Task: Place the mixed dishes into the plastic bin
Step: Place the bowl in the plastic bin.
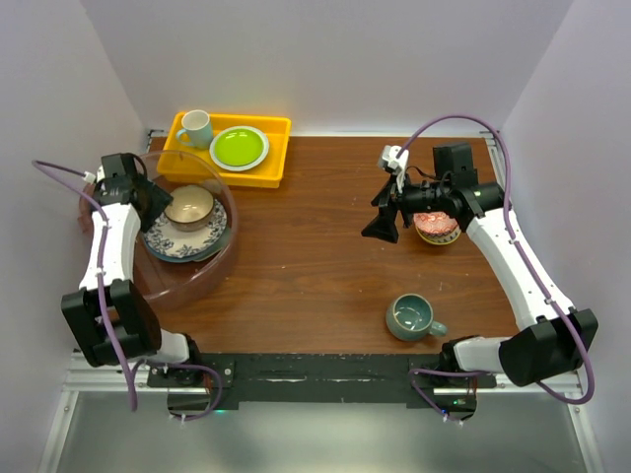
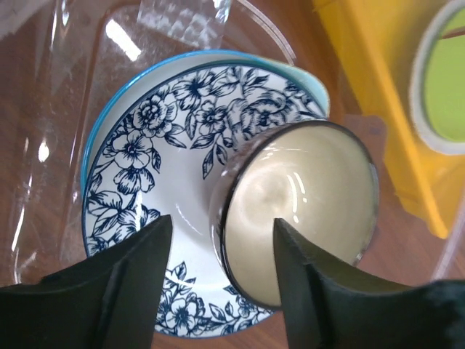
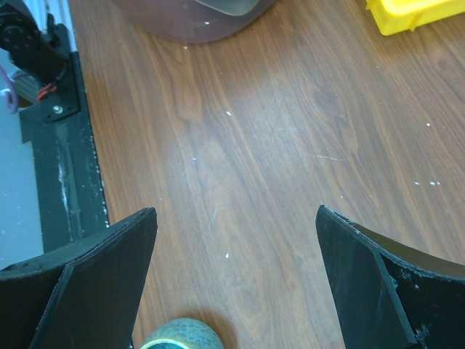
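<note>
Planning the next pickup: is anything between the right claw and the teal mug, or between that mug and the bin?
Nothing visible. Bare table lies between the open right claw and the mug, and from there to the bin. The left claw hangs over the bin, though.

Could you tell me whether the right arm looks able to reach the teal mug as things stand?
Probably yes: the right gripper hangs open and empty, and the teal mug stands alone nearby with nothing between them.

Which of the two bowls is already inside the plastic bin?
The cream-tan bowl, resting on the blue floral plate in the plastic bin; the reddish bowl sits on the bare table.
</note>
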Controlling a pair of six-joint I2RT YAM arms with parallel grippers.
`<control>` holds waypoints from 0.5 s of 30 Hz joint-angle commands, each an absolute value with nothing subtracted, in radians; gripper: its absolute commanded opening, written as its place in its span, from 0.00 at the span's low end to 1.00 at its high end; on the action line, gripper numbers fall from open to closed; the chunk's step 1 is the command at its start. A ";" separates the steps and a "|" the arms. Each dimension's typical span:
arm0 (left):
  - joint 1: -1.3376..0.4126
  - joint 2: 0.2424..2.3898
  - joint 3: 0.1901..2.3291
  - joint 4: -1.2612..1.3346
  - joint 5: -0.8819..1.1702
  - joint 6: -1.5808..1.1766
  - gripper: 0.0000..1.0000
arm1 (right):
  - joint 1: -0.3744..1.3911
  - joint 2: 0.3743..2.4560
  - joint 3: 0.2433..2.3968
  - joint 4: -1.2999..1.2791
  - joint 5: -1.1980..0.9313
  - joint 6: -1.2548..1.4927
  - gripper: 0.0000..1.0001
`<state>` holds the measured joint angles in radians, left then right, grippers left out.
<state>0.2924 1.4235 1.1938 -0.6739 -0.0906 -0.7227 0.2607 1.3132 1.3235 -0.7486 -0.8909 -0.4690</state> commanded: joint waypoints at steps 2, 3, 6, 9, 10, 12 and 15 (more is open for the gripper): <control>0.293 1.310 1.224 -0.658 -0.084 -0.681 0.69 | 0.255 1.304 1.356 -0.776 -0.851 -0.508 0.95; 0.295 1.286 1.218 -0.652 -0.074 -0.677 0.70 | 0.255 1.307 1.364 -0.781 -0.848 -0.512 0.95; 0.293 1.237 1.200 -0.638 -0.037 -0.661 0.74 | 0.250 1.310 1.377 -0.805 -0.825 -0.534 0.95; 0.293 1.175 1.177 -0.603 0.041 -0.643 0.83 | 0.245 1.313 1.387 -0.831 -0.790 -0.558 0.95; 0.295 1.154 1.174 -0.594 0.055 -0.638 0.87 | 0.244 1.312 1.390 -0.834 -0.782 -0.560 0.95; 0.293 1.138 1.172 -0.581 0.101 -0.629 0.91 | 0.241 1.312 1.393 -0.844 -0.761 -0.568 0.95; 0.295 1.121 1.175 -0.575 0.156 -0.620 0.96 | 0.233 1.315 1.399 -0.851 -0.732 -0.572 0.96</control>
<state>0.2924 1.1553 1.1793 -0.6365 0.0513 -0.6598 0.2443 1.3155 1.3514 -0.8242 -0.7845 -0.5434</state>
